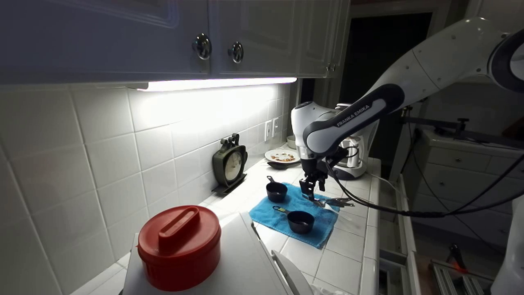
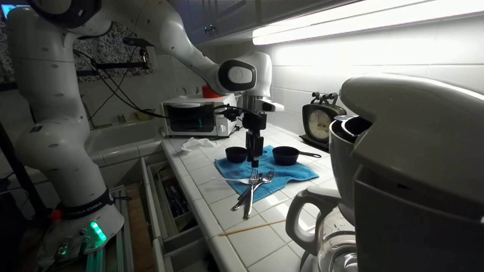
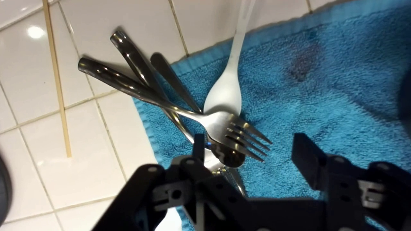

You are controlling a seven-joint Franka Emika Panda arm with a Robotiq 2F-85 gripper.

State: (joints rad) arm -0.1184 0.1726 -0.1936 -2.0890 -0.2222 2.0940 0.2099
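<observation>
- I am seeing my black two-fingered gripper (image 3: 249,149) standing with its jaws parted and released, a wide gap showing between the fingertips in the lower middle of the wrist view.
- A shiny silver four-tined metal fork (image 3: 218,126) is lying near the centre of that frame, its tines pointing into the gap; I cannot tell whether a fingertip is touching it.
- Under its head, a dark-reflecting round-bowled metal spoon (image 3: 226,157) is peeking out, and a second metal fork (image 3: 141,67) is crossing below.
- A matte white plastic spoon (image 3: 224,91) is running to the top edge, its bowl partly under the upper fork.
- All four are lying over a blue terry towel (image 3: 298,112) filling the frame's right half; metal handles are reaching past its edge over white square tiles (image 3: 90,150).
- At upper left, a thin pale wooden stick (image 3: 57,83) is lying there.
- In an exterior view, two black round long-handled cups (image 1: 301,223) are resting on the towel, right of lower centre.
- Farther out, a red round lidded container (image 1: 180,250) is sitting at lower left.
</observation>
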